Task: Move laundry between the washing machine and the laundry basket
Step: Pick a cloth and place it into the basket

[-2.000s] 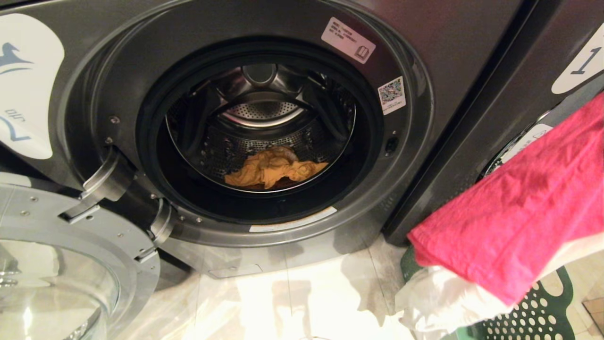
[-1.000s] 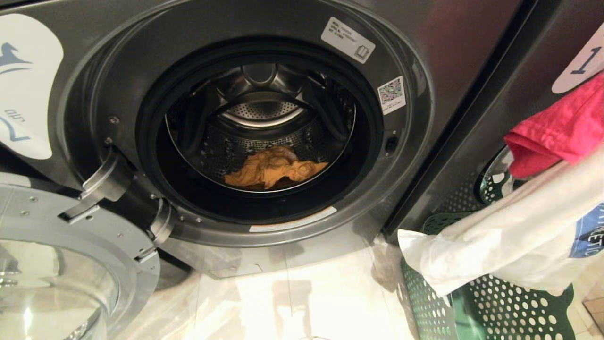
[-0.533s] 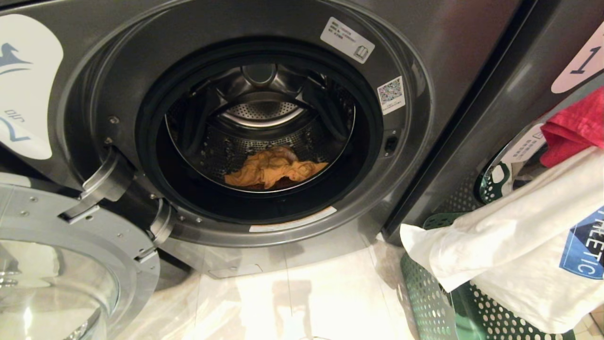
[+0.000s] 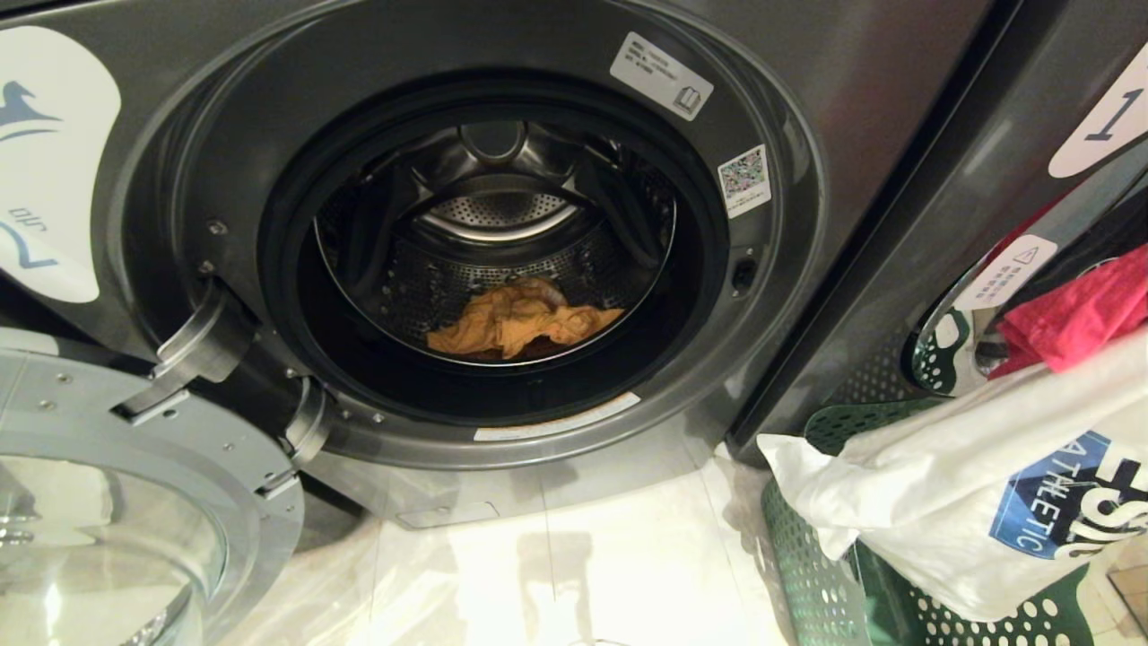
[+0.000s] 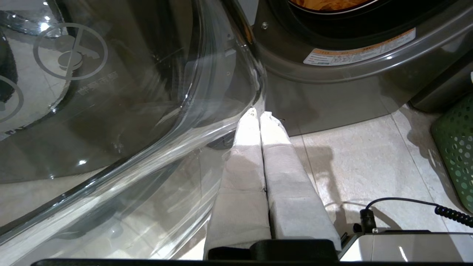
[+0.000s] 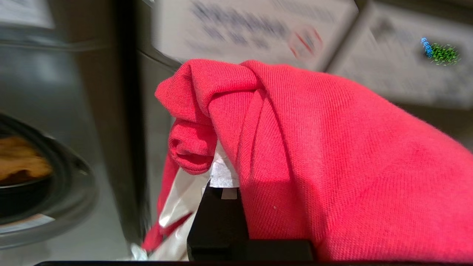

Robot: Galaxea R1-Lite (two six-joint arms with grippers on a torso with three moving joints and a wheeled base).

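The washing machine (image 4: pixel 834 99) stands with its round glass door (image 4: pixel 134 502) swung open to the left. An orange-yellow garment (image 4: pixel 520 325) lies in the drum. At the right edge a red-pink garment (image 4: pixel 1076 314) hangs above the green laundry basket (image 4: pixel 812 574), and a white printed garment (image 4: pixel 933 502) drapes over the basket's rim. In the right wrist view my right gripper (image 6: pixel 236 162) is shut on the red-pink garment (image 6: pixel 332 155), which covers all but one finger (image 6: pixel 221 176). My left gripper (image 5: pixel 258 113) is shut and empty, low beside the door glass (image 5: pixel 111 92).
A second washer marked 1 (image 4: pixel 1031 81) stands right of the open one, behind the basket. Pale floor tiles (image 4: pixel 574 574) lie in front of the machines. The basket's corner (image 5: pixel 456 147) shows in the left wrist view, with a coiled black cable (image 5: pixel 451 214) nearby.
The red-pink garment has been drawn up and to the right, uncovering the white garment and the basket. The white garment has swung right with it, and its blue print now shows.
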